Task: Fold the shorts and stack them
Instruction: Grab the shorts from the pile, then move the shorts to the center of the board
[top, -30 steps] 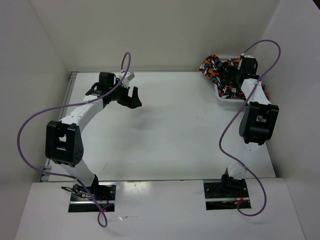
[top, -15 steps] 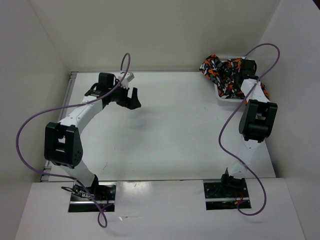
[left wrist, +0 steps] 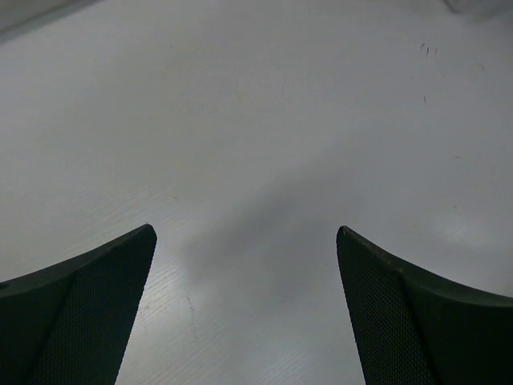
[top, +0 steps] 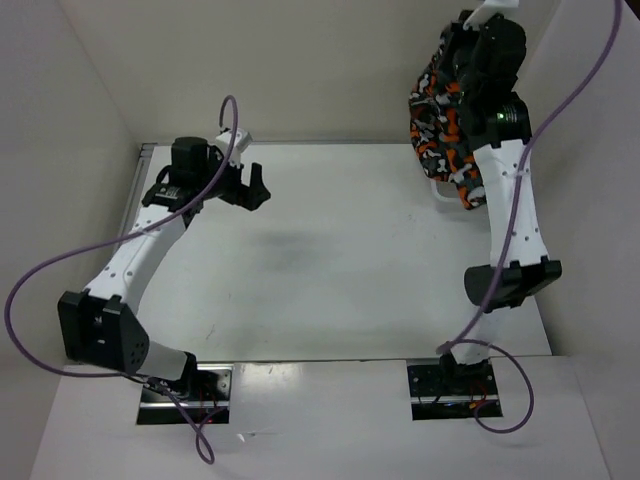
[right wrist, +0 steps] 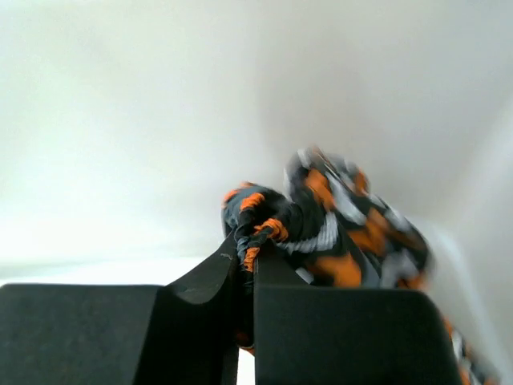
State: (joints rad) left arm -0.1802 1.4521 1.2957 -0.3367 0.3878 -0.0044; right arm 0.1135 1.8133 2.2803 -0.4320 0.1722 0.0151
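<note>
Holding the shorts (top: 445,120) high with my right pincer (right wrist: 247,258), I see its jaws pressed together on a bunched fold of the cloth. The rest hangs straight below that pincer, long axis vertical; I cannot tell whether the lower end hangs free. My left pincer (top: 250,188) sits well apart to the left of the shorts, spread wide over the table (top: 330,260) and touching nothing. The right arm alone has the cloth, so I judge the coming move carries it down and leftward, toward the left pincer, to lay it flat
</note>
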